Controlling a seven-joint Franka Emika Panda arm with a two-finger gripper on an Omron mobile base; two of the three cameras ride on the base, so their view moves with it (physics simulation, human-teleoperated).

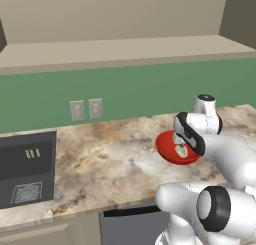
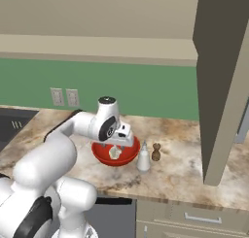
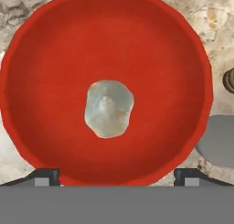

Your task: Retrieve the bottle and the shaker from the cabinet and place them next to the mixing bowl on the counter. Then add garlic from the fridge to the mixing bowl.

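Red glossy mixing bowl (image 3: 55, 72) takes up most of the hand view, wide, shallow and round, with the garlic (image 3: 109, 108) sitting dead centre in it, a lumpy whitish-cream bulb that's a bit blurry at the edges. Arm hides a good chunk of the bowl in both base views; from the left one you still get most of the bowl's left side and a pale bit of garlic peeking under the wrist.

End effector (image 3: 116, 175) hangs right above the bowl, its two dark tips spread wide near the bowl's opposite edges, nothing between them.

Bottle (image 2: 143, 158) stands just beside the bowl near the tabletop's (image 2: 185, 169) front edge, pale, pear-shaped, thin neck. In the hand view it's just a grey blob cut off by the frame. Shaker (image 2: 156, 152), small, dark brown, knobby, stands just past the bottle, also half cut off in the hand view.

Tabletop is beige-brown marbled stone. A green wall (image 1: 130, 89) runs behind it with two pale outlets (image 1: 86, 109). A dark sink (image 1: 25, 169) is cropped at the left edge, too vague for detail.
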